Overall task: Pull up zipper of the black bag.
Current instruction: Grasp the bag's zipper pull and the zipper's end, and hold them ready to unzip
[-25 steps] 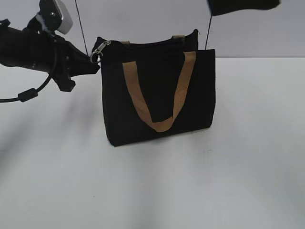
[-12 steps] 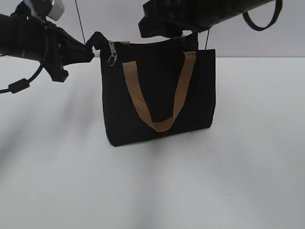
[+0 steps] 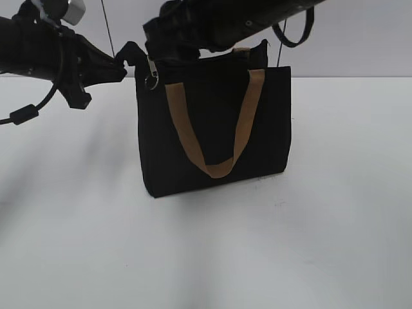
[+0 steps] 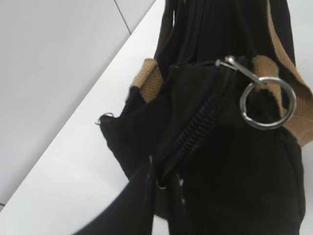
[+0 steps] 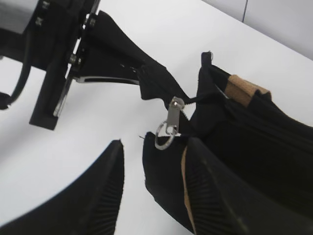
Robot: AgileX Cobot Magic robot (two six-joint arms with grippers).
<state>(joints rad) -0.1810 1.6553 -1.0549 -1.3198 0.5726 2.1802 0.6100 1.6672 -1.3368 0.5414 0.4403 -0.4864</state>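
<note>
The black bag (image 3: 219,129) stands upright mid-table with tan loop handles (image 3: 215,132). Its zipper pull, a silvery ring (image 3: 152,74), hangs at the bag's top left corner; it also shows in the left wrist view (image 4: 267,103) and the right wrist view (image 5: 166,132). My left gripper (image 3: 125,61) is shut on the black fabric tab at the zipper's left end (image 4: 168,181). My right gripper (image 3: 158,38) is open just above the bag's top left corner; its fingers (image 5: 154,196) are above the ring without touching it.
White table (image 3: 206,257) with a pale wall behind. The left arm (image 3: 38,51) comes in from the upper left, the right arm (image 3: 257,16) crosses over the bag top from the upper right. A cable loop (image 3: 293,29) hangs from the right arm.
My right arm has come in from the upper right and moved left over the bag top toward the zipper pull. My left gripper took hold of the end tab, and the ring dropped downward.
</note>
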